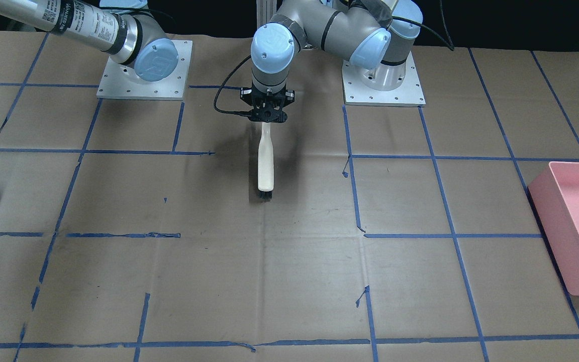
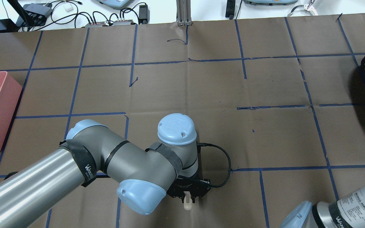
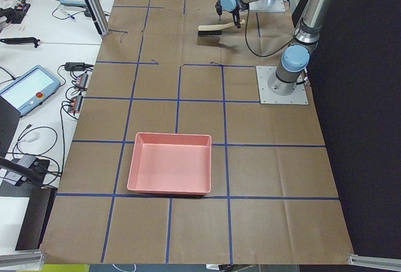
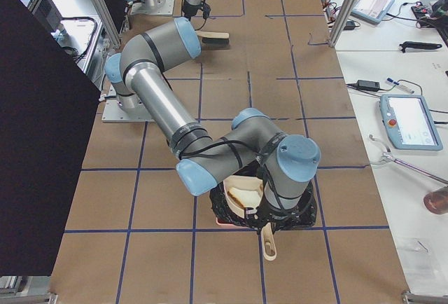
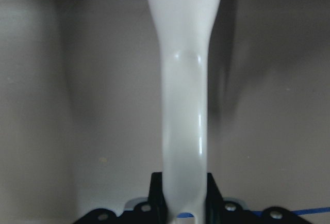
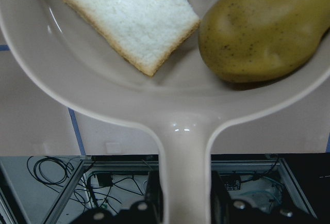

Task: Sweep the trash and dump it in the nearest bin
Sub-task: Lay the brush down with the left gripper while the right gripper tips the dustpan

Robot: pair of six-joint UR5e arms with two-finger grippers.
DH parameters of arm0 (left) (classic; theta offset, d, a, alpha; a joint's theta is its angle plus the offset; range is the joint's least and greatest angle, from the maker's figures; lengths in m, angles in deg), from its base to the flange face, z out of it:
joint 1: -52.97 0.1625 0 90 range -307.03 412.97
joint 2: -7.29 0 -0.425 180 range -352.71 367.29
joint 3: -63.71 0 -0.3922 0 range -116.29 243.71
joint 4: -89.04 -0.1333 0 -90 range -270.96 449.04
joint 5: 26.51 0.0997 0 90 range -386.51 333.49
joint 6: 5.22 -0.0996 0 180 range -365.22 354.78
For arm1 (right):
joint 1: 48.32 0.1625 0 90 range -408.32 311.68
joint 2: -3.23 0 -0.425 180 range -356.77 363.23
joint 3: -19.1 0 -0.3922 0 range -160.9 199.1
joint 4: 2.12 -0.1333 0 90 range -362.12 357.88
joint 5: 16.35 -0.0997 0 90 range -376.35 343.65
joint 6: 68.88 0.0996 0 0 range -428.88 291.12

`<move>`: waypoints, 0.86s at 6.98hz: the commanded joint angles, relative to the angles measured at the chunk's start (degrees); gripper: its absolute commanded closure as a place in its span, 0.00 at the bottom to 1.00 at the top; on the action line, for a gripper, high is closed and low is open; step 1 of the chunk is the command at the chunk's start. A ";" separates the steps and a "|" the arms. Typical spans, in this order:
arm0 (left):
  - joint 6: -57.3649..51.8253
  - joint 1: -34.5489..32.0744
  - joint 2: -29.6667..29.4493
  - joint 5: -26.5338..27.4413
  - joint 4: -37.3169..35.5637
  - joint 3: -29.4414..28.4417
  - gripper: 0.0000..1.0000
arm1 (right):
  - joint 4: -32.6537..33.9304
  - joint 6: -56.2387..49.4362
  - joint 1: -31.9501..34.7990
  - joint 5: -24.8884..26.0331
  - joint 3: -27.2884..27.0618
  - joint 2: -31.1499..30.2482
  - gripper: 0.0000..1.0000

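Now bread (image 6: 129, 20), fruit (image 6: 268, 28) — in dustpan (image 6: 185, 126)

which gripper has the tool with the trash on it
The right gripper: its dustpan carries bread and fruit; the left gripper holds only a brush.

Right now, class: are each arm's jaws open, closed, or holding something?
Left jaws: closed on the brush handle.
Right jaws: closed on the dustpan handle; bread and fruit lie in it.
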 commanded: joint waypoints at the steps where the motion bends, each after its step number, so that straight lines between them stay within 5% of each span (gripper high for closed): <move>1: 0.13 0.12 0.46 0.07 -1.45 0.54 1.00 | 0.38 2.33 2.00 5.02 -0.31 0.12 0.91; 6: 0.22 0.91 -0.41 0.24 -2.52 0.63 0.91 | 6.69 1.98 4.12 7.68 -6.00 -0.59 0.91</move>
